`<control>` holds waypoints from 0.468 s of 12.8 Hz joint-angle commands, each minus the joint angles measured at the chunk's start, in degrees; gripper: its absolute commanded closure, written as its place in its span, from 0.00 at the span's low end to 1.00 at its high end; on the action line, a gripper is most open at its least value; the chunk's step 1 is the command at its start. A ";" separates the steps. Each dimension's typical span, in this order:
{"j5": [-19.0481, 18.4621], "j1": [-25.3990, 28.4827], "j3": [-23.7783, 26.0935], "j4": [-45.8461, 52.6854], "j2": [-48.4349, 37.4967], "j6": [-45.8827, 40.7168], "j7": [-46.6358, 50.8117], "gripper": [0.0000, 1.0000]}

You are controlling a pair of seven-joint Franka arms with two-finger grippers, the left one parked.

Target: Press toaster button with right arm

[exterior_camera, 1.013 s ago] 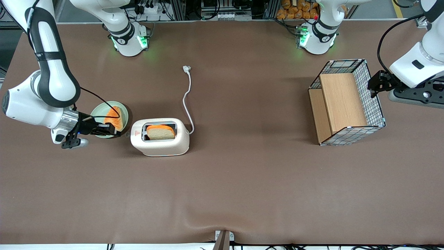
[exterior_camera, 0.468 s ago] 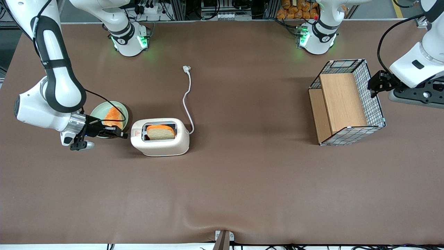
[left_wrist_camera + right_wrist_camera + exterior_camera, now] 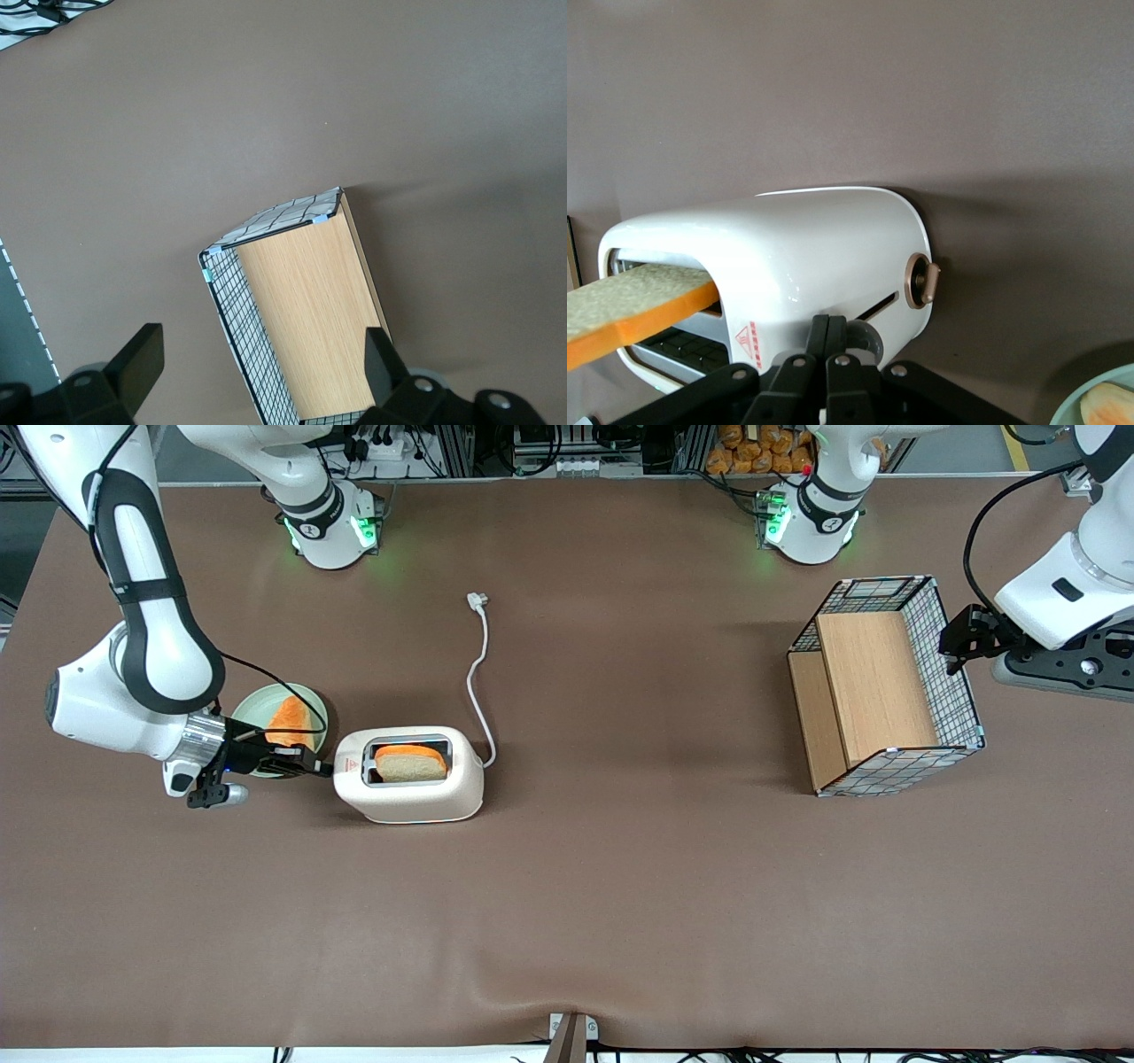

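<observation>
The cream-white toaster [image 3: 409, 795] stands on the brown table with a bread slice [image 3: 409, 763] in its top slot. It also shows in the right wrist view [image 3: 815, 257], with its red logo [image 3: 747, 342]. The right arm [image 3: 151, 629] reaches low over the table. Its gripper [image 3: 323, 769] is shut and empty, with its tips at the toaster's short end by the logo. In the right wrist view the shut fingertips [image 3: 837, 329] rest against that end, right beside the grey round toaster button [image 3: 870, 340], which they partly hide. A gold-rimmed dial [image 3: 920, 282] sits farther along that end.
A pale green plate [image 3: 250, 707] holding an orange-crusted slice [image 3: 288, 717] sits just beside the gripper, farther from the front camera. The white cord [image 3: 478, 673] runs from the toaster to its plug [image 3: 478, 601]. A wire basket with wooden panels [image 3: 886, 682] stands toward the parked arm's end.
The gripper has moved from over the plate's edge toward the toaster and now reaches its short end. The toaster, the bread and the plate have not moved.
</observation>
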 commanded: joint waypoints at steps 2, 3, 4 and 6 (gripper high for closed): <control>2.55 0.37 -0.30 -1.90 0.72 1.23 -4.96 1.00; 2.64 0.37 -0.30 -2.43 0.72 1.50 -5.05 1.00; 2.90 0.37 -0.30 -2.52 0.98 1.50 -5.05 1.00; 4.04 0.11 -0.30 -2.96 1.68 1.50 -6.19 1.00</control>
